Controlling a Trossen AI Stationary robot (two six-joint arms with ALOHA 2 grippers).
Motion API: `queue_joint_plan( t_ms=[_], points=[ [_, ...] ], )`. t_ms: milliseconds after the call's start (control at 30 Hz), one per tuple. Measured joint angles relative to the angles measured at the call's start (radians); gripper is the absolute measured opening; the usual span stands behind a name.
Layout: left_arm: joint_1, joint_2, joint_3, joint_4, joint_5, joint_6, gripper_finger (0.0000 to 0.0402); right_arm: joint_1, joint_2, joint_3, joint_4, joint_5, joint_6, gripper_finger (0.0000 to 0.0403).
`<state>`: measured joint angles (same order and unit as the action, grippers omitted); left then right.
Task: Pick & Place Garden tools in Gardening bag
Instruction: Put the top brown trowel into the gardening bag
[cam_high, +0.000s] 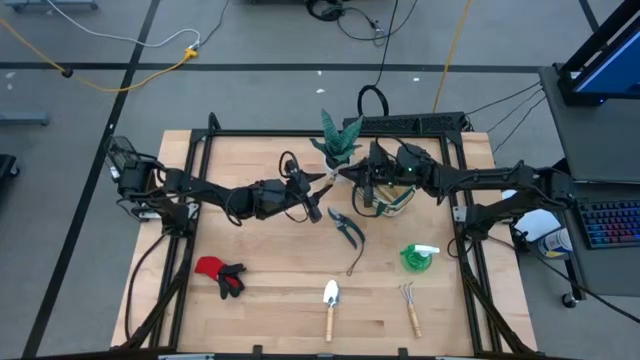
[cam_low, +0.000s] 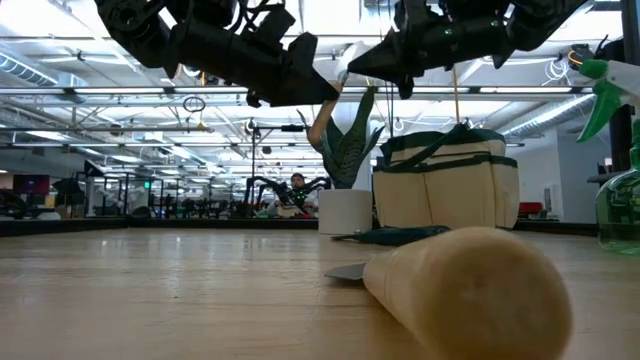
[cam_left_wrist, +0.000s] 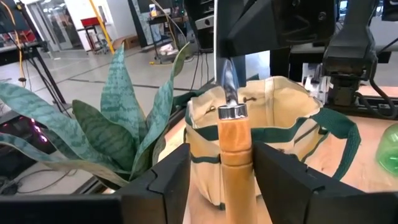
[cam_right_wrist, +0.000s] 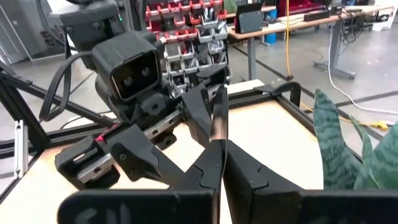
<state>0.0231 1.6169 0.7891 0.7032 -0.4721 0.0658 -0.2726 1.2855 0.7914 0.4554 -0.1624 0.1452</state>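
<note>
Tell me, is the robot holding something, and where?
The right gripper holds the wooden-handled tool by its metal tip. The left gripper's jaws stand open around its handle.

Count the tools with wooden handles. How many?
3: a trowel and a fork lying at the table's front, one wooden-handled tool between the left claw's fingers near the bag. More may be hidden inside.

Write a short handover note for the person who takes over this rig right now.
Left gripper: open around the handle of the wooden-handled tool, beside the gardening bag.
Right gripper: shut on that tool's metal tip.
On the table: pruning shears, gloves, trowel, hand fork, spray bottle.
Done: no tool visibly bagged.
Left: bag all six.
</note>
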Motion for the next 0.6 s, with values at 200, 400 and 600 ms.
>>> queue_joint_plan(
  t_ms=[200,400,600],
  points=[
    [0.0,0.0,0.0,-0.006,0.012,0.0,0.0177,0.0,-0.031,0.0,-0.084,0.002,0.0,0.0001],
    [0.001,0.0,0.0,-0.027,0.027,-0.007,0.0177,0.0,-0.046,0.0,-0.11,0.003,0.0,0.0001],
    [0.001,0.0,0.0,-0.072,0.028,-0.023,0.0177,0.0,-0.048,0.0,-0.116,0.004,0.0,0.0]
  ],
)
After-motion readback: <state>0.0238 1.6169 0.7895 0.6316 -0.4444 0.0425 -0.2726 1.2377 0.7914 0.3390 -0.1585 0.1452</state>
